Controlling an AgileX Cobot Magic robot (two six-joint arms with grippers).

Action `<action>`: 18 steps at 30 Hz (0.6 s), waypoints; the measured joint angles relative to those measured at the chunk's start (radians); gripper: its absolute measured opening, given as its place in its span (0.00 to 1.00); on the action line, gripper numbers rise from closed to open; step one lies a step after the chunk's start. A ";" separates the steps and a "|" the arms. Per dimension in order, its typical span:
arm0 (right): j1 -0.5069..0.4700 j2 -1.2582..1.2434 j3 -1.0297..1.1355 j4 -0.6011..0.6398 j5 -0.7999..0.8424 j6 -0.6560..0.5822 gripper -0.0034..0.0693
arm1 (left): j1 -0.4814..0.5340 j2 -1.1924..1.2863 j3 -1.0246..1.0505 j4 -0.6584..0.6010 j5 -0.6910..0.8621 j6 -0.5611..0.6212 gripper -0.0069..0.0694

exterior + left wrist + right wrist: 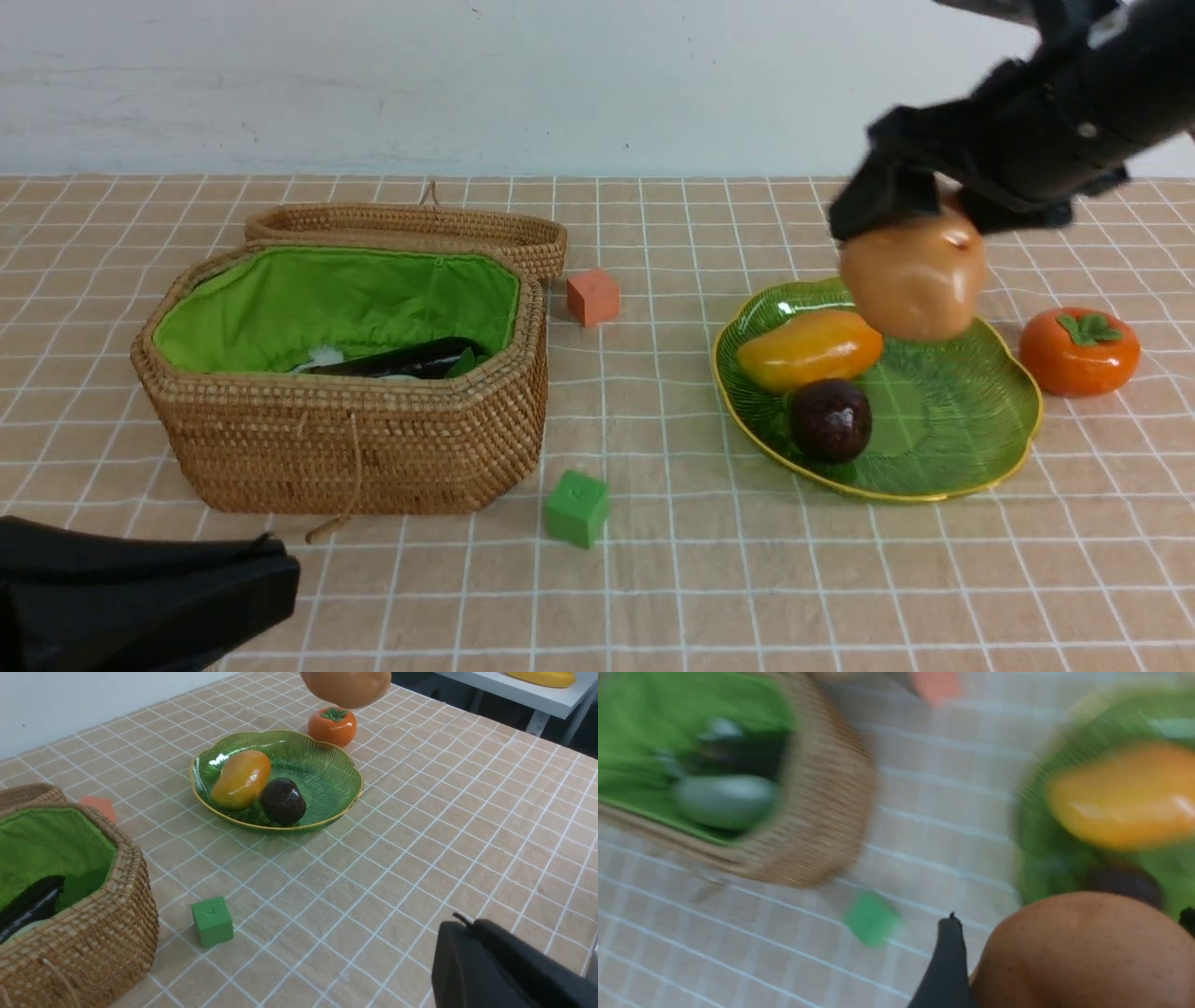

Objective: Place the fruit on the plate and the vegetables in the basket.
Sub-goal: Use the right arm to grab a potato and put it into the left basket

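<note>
I am working on the potato, which I judge to be the last vegetable to place: my right jaws are standing wide around the potato, pinching this tan, speckled, lumpy-round thing in the air above the far side of the plate, well apart from the basket where it belongs. My left jaws are hanging pressed together, well above the table at the near left, holding nothing. The long dark eggplant is lying in the basket's bright green cloth lining with a pale oblong I am taking for the radish. The glossy mango and round purple mangosteen are sitting in the ribbed, gold-rimmed glass plate, while the persimmon is waiting on the checked tabletop just beside it. Next I am needing a sweep leftward over the stiff woven wall, then a gentle lowering before spreading; the smooth skin may be slipping.
</note>
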 joint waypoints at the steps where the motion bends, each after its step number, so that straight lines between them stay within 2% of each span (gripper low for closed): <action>1: 0.016 0.009 -0.009 0.001 -0.005 -0.001 0.82 | 0.000 0.000 0.000 0.004 0.000 -0.007 0.07; 2: 0.077 0.048 -0.084 0.003 -0.026 -0.014 0.82 | 0.000 0.000 0.000 0.037 0.000 -0.041 0.07; 5: 0.141 0.104 -0.188 0.009 -0.037 -0.028 0.82 | 0.000 0.000 0.000 0.096 0.001 -0.096 0.07; 8: 0.232 0.218 -0.363 0.022 -0.037 -0.033 0.82 | 0.000 0.000 0.000 0.233 0.010 -0.222 0.07; 12: 0.291 0.325 -0.501 0.034 -0.056 -0.049 0.82 | 0.000 0.000 0.000 0.397 0.061 -0.401 0.07; 13: 0.294 0.330 -0.514 0.035 -0.059 -0.055 0.82 | 0.000 0.000 0.000 0.406 0.064 -0.412 0.07; 14: 0.313 0.371 -0.560 0.054 -0.075 -0.079 0.82 | 0.000 -0.002 0.000 0.470 0.097 -0.498 0.07; 18: 0.350 0.448 -0.629 0.114 -0.127 -0.177 0.82 | 0.000 -0.033 0.000 0.645 0.163 -0.678 0.07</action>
